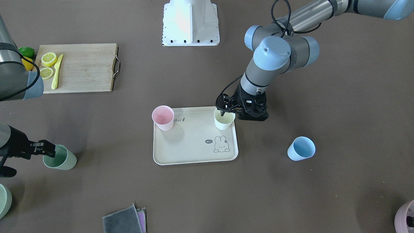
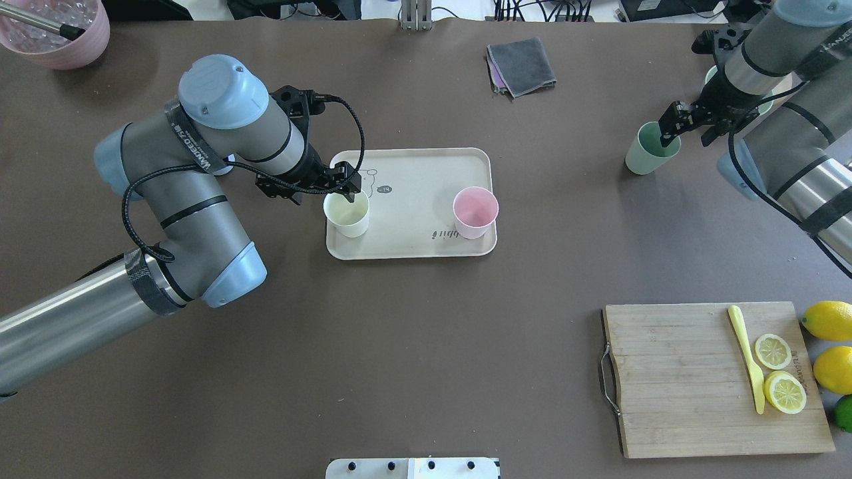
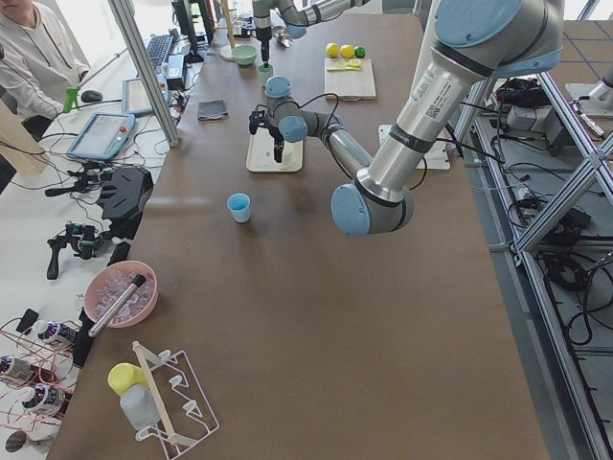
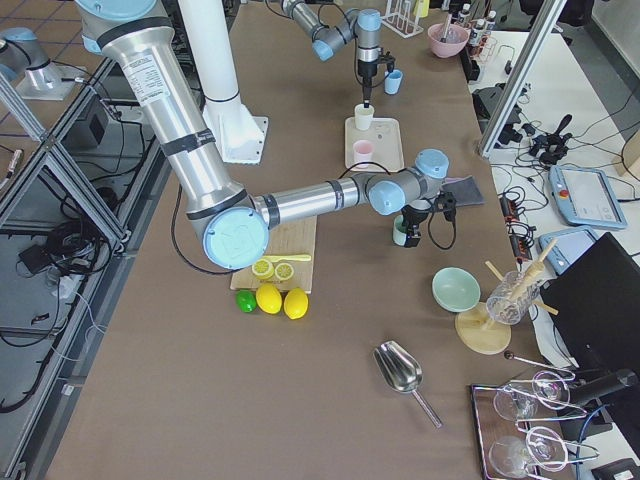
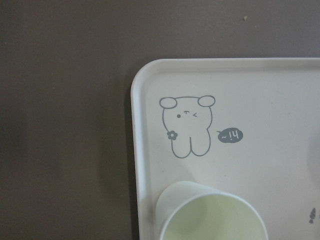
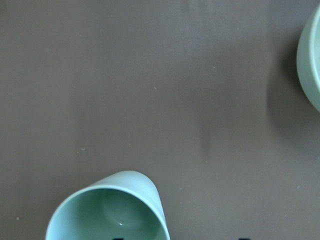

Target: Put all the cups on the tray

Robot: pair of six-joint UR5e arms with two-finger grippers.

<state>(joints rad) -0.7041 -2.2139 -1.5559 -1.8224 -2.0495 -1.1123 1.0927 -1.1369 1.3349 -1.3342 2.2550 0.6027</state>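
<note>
Front-facing view: the tray (image 1: 194, 152) lies mid-table; its lettering is partly hidden by the pink cup (image 1: 163, 118), and a bubble by the bunny reads "hi~". The pink cup and the cream cup (image 1: 224, 120) stand empty on the tray's two corners nearest the robot's edge. The left gripper (image 1: 225, 111) dips one finger inside the cream cup's rim; it does not clamp the wall. The blue cup (image 1: 301, 148), empty, stands off the tray toward the table's left end; the green cup (image 1: 60, 157) stands toward the right end, with the right gripper (image 1: 50, 151) at its rim.

Overhead view: the cutting board (image 2: 679, 379), at the right corner by the robot's edge, carries lemon slices (image 2: 773, 351) and a yellow knife (image 2: 749, 359); the mauve bowl (image 2: 80, 50), at the far left corner, holds clear beads.

Left wrist view: the bubble shows upside down; no fingers show.

Right wrist view: two fingertips sit wide apart, one inside the empty green cup and one outside, gripping nothing.
</note>
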